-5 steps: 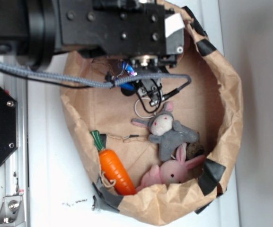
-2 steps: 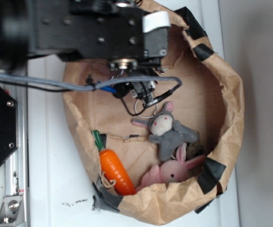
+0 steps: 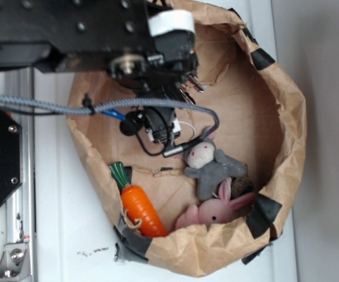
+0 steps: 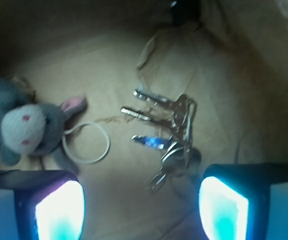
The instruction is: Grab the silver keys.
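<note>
A WidowX arm (image 3: 87, 29) reaches into a brown paper bag (image 3: 287, 117) on a white table (image 3: 57, 235). In the wrist view the gripper (image 4: 141, 202) has its fingers (image 4: 59, 207) spread wide, holding nothing. The keys (image 4: 166, 132) lie fanned on the bag's floor, above the gap between the fingers and closer to the one on the right of that view, not touching either. Just beside them, toward the left, a thin white loop (image 4: 86, 142) rests against a grey bunny (image 4: 21, 127). From the exterior view only a glint of the keys (image 3: 193, 84) shows past the arm's edge. The grey bunny (image 3: 210, 167) lies next to a pink bunny (image 3: 213, 212) near the bag's lower wall, and a toy carrot (image 3: 138, 208) sits at lower left.
</note>
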{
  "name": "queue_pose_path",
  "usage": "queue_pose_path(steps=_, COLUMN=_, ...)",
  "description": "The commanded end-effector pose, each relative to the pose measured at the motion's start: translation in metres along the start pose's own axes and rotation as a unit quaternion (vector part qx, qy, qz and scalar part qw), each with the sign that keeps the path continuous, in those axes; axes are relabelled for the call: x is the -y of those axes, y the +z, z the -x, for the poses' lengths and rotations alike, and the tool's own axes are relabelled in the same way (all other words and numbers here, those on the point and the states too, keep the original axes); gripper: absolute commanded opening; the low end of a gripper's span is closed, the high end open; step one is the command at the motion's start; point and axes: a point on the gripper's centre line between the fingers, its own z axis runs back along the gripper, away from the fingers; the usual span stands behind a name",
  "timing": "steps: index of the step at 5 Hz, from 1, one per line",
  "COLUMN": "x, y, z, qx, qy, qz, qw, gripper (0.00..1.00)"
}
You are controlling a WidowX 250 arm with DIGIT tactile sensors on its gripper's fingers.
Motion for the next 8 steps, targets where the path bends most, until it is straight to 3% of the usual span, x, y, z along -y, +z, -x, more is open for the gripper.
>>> queue_pose_path(steps=1, x=-0.002, y=0.002, z=-0.01, qx=0.031, qy=0.01, qz=0.013, qw=0.999, gripper=1.0)
queue_pose_path(steps=2, x=-0.007, y=0.005, z=-0.017, qx=0.037, qy=0.021, qz=0.012, qw=0.999, gripper=1.0)
queue_pose_path(steps=4, x=-0.027, y=0.009, z=-0.025, qx=0.07, qy=0.05, qz=-0.018, qw=0.996, gripper=1.0)
queue_pose_path(steps=7, x=-0.032, y=-0.012, z=-0.028, qx=0.087, qy=0.05, qz=-0.071, qw=0.992, gripper=1.0)
queue_pose_path(steps=8, x=-0.024, y=-0.022, z=-0.02, qx=0.073, qy=0.03, qz=-0.057, qw=0.995, gripper=1.0)
